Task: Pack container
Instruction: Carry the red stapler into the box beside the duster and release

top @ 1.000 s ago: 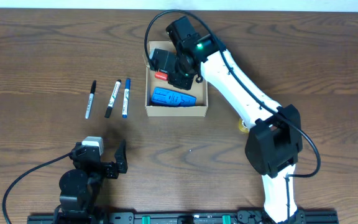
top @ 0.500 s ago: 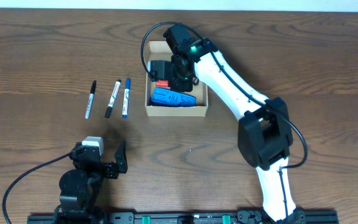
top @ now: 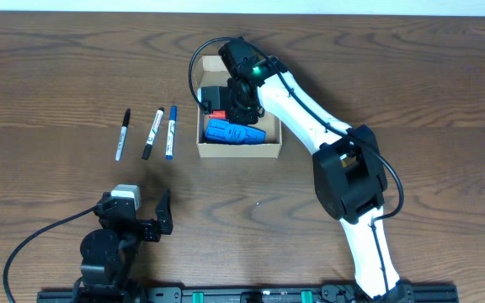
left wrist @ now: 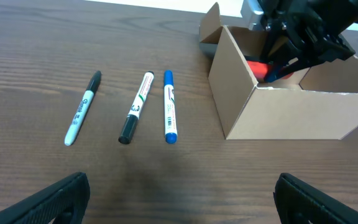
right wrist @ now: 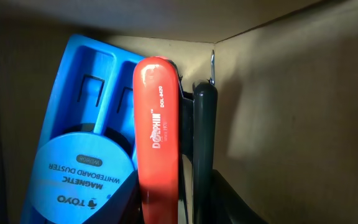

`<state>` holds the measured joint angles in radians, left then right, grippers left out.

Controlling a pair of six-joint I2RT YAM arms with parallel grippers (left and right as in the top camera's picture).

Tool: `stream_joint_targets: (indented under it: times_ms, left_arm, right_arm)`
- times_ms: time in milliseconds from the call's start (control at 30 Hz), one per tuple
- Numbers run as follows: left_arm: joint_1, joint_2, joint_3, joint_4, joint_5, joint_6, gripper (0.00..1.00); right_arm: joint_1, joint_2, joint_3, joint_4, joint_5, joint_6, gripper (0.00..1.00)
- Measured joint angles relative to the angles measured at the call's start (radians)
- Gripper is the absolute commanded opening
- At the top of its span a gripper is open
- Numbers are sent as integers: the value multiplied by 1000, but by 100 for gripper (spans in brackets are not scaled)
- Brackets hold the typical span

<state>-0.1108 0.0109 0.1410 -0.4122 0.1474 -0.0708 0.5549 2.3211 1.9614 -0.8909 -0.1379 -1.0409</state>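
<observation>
Dark wood-grain counter (top: 57, 67). The tan cardboard container (top: 238, 151), a rectangular box, sits at twelve o'clock. At seven o'clock, the left tool (left wrist: 188, 211) gapes apart. Inside the box, beside a ribbed blue plastic duster (right wrist: 82, 168), the right tool (top: 230, 108) is clamped on a glossy red stapler (right wrist: 157, 137).

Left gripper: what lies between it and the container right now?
Nothing: between the left gripper and the container the table is bare, clearest in the overhead view. The three markers lie left of that line.
</observation>
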Motion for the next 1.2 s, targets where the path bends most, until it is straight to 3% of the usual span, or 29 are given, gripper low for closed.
stream_joint_targets:
  times_ms: [200,867,1200]
  left_arm:
    - [0,0,0,0,0,0,95]
    - [0,0,0,0,0,0,95]
    - [0,0,0,0,0,0,95]
  right_arm:
    - [0,3,0,0,0,5,36]
    - [0,2,0,-2,0,68,50]
    - [0,-122,0,-78,1,135,50]
